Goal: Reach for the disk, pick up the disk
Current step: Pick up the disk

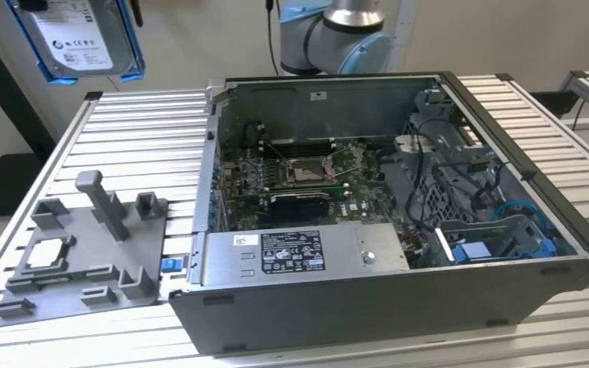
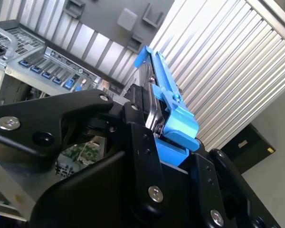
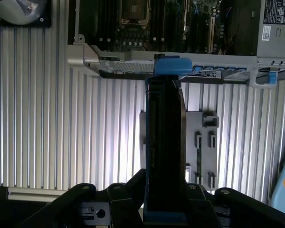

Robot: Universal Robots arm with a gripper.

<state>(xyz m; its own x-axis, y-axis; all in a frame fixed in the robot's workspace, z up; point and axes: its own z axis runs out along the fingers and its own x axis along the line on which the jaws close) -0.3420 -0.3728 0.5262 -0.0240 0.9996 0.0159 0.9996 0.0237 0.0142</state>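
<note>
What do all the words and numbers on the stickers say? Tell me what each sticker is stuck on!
White label on the disk: black print, too small to read.
Black-and-white label on the grey metal box: too small to read.
Small white sticker beside that label, on the same box: too small to read.
So there is nothing I can quote word for word.

The disk [image 1: 82, 38] is silver metal with a paper label and glossy blue plastic frame. Ribbed shiny metal for the surface [image 1: 141, 138], matt black end effector [image 2: 154, 126].
</note>
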